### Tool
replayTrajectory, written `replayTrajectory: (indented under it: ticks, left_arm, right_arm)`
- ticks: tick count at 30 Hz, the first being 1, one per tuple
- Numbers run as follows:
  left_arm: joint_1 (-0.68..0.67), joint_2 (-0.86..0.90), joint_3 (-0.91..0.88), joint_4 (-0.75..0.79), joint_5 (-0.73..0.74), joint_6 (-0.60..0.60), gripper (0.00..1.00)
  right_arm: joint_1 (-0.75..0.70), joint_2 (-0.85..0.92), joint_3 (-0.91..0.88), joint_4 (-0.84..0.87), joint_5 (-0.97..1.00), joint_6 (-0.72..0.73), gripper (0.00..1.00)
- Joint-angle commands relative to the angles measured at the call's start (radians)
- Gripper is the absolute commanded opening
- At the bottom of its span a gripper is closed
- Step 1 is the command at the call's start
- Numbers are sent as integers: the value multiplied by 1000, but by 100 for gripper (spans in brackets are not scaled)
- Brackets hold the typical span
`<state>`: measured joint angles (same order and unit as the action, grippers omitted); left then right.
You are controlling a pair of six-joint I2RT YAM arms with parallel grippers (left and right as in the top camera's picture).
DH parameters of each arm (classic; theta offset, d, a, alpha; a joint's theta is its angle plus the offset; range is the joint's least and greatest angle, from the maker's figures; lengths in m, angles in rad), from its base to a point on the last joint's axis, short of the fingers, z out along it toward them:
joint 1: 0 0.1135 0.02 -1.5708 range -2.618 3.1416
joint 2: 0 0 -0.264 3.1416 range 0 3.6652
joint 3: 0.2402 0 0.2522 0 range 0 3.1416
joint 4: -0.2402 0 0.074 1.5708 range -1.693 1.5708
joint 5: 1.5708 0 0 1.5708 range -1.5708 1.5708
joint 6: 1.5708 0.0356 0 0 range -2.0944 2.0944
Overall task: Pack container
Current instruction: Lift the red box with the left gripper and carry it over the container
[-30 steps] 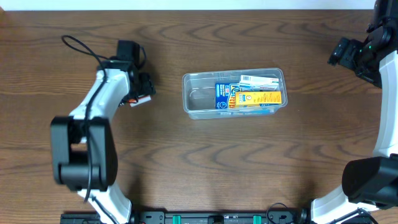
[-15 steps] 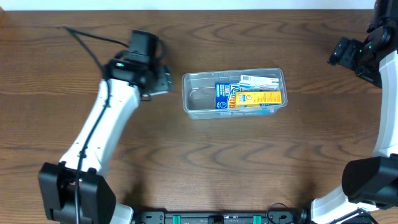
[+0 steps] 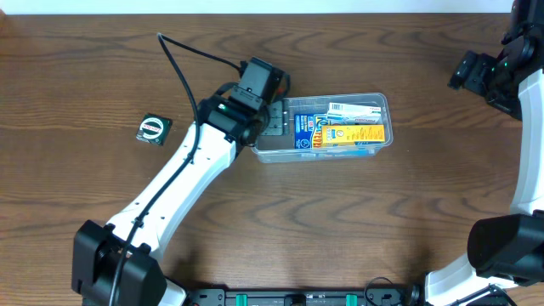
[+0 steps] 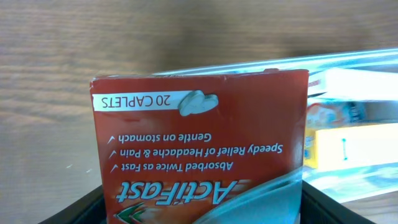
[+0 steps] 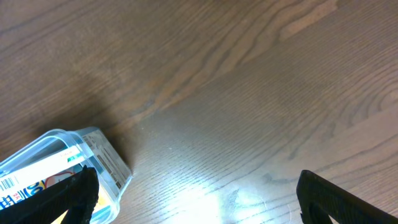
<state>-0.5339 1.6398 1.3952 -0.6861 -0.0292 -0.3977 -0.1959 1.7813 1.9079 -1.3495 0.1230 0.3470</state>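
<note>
The clear plastic container [image 3: 381, 104] sits at the table's middle and holds a blue box, a yellow box [image 3: 353, 133] and a white box. My left gripper [image 3: 274, 119] is over the container's left end, shut on a red ActiFast caplet box [image 4: 199, 140]. In the left wrist view the container's rim [image 4: 354, 57] shows just behind the red box. My right gripper [image 3: 469, 70] is open and empty at the far right, above the table. The container's corner [image 5: 93, 152] shows at the lower left of the right wrist view.
A small dark square item with a round white label [image 3: 154, 130] lies on the table to the left. The left arm stretches diagonally from the front left to the container.
My left arm has swung right from the table's left side to the container's left end, carrying the red box. The small dark item is now uncovered. The right arm has not moved.
</note>
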Motion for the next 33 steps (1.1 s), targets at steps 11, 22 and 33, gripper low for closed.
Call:
replayTrajectory:
  ticks: [11,22,33]
  left_arm:
    - [-50,74,11,48,-34,-61,76]
    - [-61,147,11,36,-30,-72,76]
    - [-61,187,10,-1,-31,-72,76]
  right_arm:
    - [-8,5,1,-1,0,-4,99]
    - [-8,4,1,-1,0,-4,99]
    - [-8,5,1,-1,0,-4,99]
